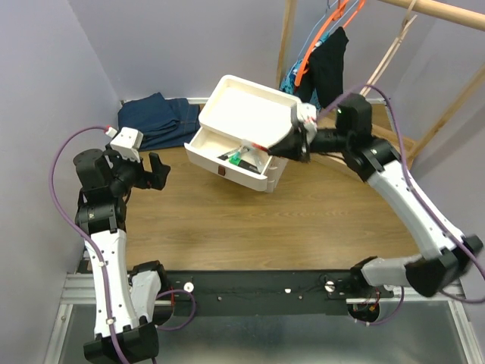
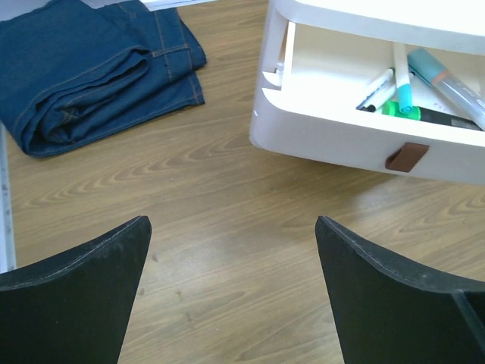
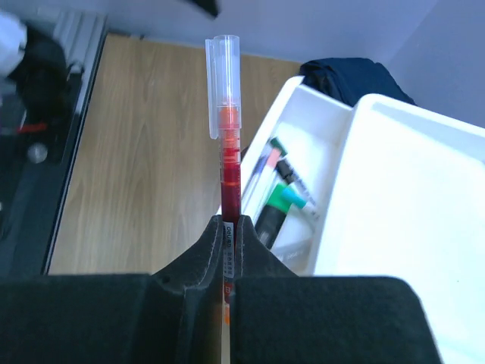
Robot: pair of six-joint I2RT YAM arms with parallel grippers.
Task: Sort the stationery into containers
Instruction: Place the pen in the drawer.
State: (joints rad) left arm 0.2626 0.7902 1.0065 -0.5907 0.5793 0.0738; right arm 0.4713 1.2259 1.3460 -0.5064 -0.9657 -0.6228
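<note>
two hands are in view, doing quite different things. the right hand point(image 3: 229, 243) is pinched tight on a red pen point(image 3: 229, 159), gripping it low on the barrel so that its clear cap end sticks out past the fingertips. in the overhead view this hand point(image 1: 282, 149) sits at the right side of the white drawer unit point(image 1: 250, 106), over the pulled-out top drawer point(image 1: 227, 168). the pen is above the drawer's right edge and not yet inside it.

the drawer already holds several pieces of stationery: slim white markers point(image 2: 379, 87), one with a teal cap point(image 2: 405, 97), a black-green marker point(image 3: 276, 208), and a larger grey marker with a blue end point(image 2: 443, 80). they lie loosely against each other towards the drawer's right part. a small red-brown handle point(image 2: 407, 155) is on the drawer front. the unit's tray-like top looks bare from above.

the left hand point(image 2: 231, 303) is spread wide with nothing between its fingers, hovering over the wooden worktop point(image 1: 250, 227), well apart from the drawers on their left. folded blue jeans point(image 2: 91, 68) lie on the worktop at the far left, near the unit's back corner. dark clothes on hangers point(image 1: 330, 57) hang behind the unit.
</note>
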